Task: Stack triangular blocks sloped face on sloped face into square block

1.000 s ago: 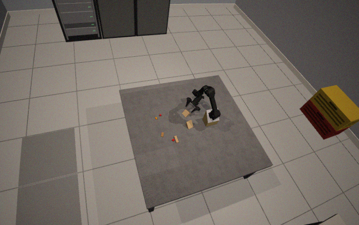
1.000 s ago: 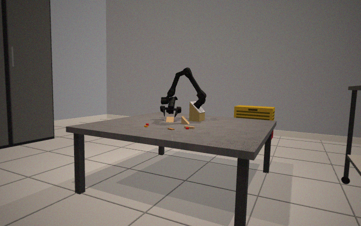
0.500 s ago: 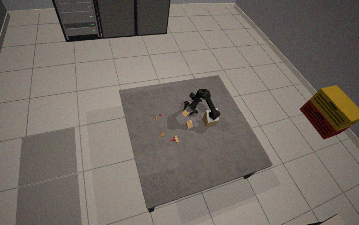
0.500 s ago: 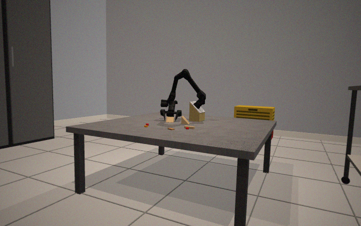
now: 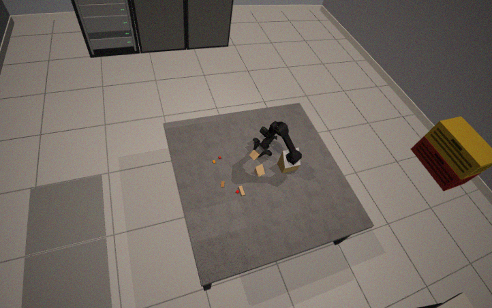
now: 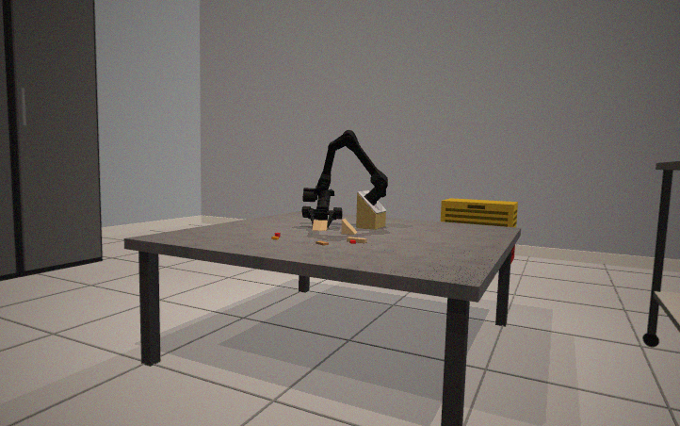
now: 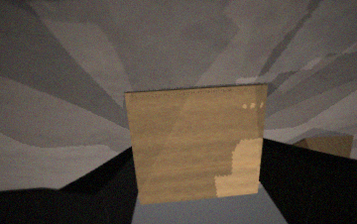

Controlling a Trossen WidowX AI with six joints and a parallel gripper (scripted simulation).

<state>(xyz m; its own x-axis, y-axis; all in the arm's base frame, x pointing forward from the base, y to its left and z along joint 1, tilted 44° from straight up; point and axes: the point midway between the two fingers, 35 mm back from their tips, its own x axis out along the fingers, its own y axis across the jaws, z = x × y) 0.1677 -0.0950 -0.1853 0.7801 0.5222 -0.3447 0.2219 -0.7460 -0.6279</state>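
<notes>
One light wood triangular block (image 5: 253, 155) (image 6: 319, 225) (image 7: 195, 144) fills the middle of the wrist view, with a square-looking face towards the camera. My gripper (image 6: 321, 223) points down at the table with one finger along each side of this block. No gap shows between the fingers and the block's sides, so it looks shut on the block; the fingertips are hidden behind it in the wrist view. The block is at table level. The other triangular block (image 5: 259, 170) (image 6: 348, 226) (image 7: 331, 147) stands apart from it, towards the arm's base side, sloping down to the right in the exterior view.
The arm's wooden pedestal (image 5: 287, 167) (image 6: 370, 219) stands close to the second block. A wood bar (image 5: 242, 190) (image 6: 357, 239), a red piece (image 5: 237, 191) and an orange-brown piece (image 5: 222, 184) lie farther off. Another small red piece (image 5: 219, 157) and an orange piece (image 5: 213, 161) lie on the table (image 5: 275, 225).
</notes>
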